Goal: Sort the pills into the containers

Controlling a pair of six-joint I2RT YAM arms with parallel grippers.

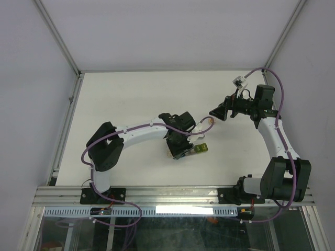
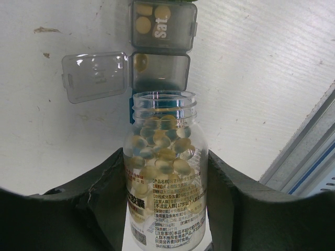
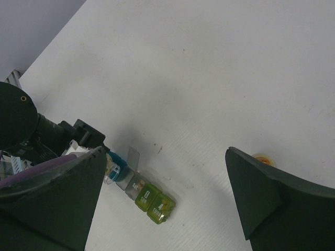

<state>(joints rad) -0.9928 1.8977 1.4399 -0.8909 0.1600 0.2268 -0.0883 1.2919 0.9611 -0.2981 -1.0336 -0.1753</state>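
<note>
As the top camera shows it: left jaws hang over the strip of joined translucent cube cells (image 1: 201, 149) on the white table (image 1: 131, 99), only its yellow-green end showing; right jaws stand wide and empty, well apart from it, near a small orange round piece (image 1: 211, 121).
Left wrist, grip: jaws clamp a clear uncapped plastic bottle (image 2: 165, 172), mouth toward the strip.
Left wrist, done: closed grey "Sat" cell (image 2: 172, 31) shows three tiny orange-tan pills (image 2: 143, 24); open grey cell (image 2: 162, 73) beside it holds one.
Left wrist, left: many pills sit in the bottle; partway at most, I judge.
Left wrist, hidden: bottle mouth covers a blue cell; strip's far end cut off.
Right wrist: two yellow-green cells closed, contents unreadable; orange piece half behind a finger.
</note>
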